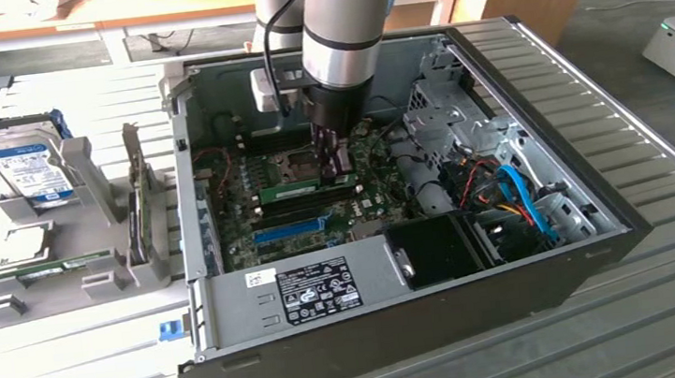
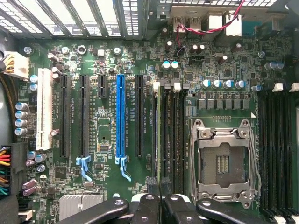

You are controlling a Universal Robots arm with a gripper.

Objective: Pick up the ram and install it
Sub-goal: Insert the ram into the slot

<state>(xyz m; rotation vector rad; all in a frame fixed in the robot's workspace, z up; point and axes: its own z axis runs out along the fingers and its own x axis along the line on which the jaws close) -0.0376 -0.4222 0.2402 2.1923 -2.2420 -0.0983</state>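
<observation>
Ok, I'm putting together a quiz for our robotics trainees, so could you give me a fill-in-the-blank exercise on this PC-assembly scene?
1. The gripper hangs over the ___ inside the open computer case.
2. The ram nearest the gripper is ___ in colour.
3. The hard drive standing in the gray fixture carries a ___ label.
4. That fixture stands beside the case, toward the exterior view's ___.

Missing words: motherboard; green; blue; left.
</observation>
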